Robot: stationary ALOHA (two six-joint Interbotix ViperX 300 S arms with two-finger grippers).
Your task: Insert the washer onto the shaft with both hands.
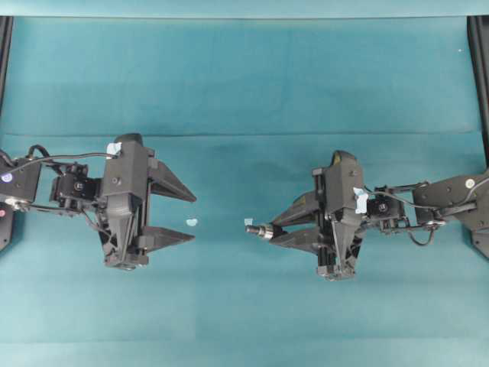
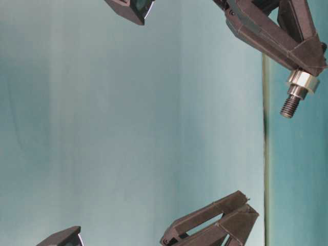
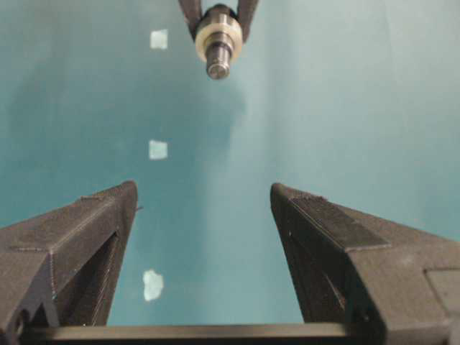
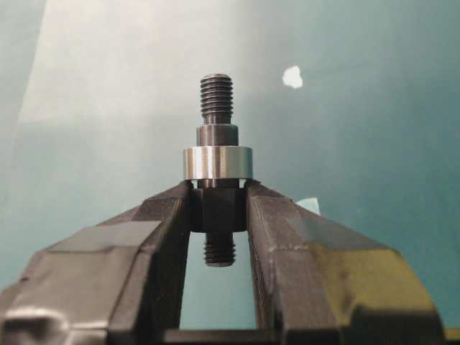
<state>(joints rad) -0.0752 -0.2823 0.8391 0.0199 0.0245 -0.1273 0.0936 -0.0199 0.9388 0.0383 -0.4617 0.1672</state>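
Note:
My right gripper (image 1: 273,228) is shut on the shaft (image 1: 260,230), a short dark stepped rod whose threaded end points left toward the other arm. The silver washer (image 4: 217,163) sits on the shaft (image 4: 216,100), resting against the fingertips, with the thread sticking out beyond it. In the table-level view the washer (image 2: 302,81) rings the shaft (image 2: 290,105) just past the fingers. My left gripper (image 1: 194,216) stands open and empty, a hand's width left of the shaft tip. From the left wrist, the washer (image 3: 218,32) and shaft (image 3: 218,66) show far ahead of the open gripper (image 3: 203,188).
Teal cloth covers the table (image 1: 244,92). Small pale blue tape scraps (image 1: 191,222) lie between the two grippers, another (image 1: 249,222) just by the shaft tip. Black frame posts (image 1: 480,61) stand at the left and right edges.

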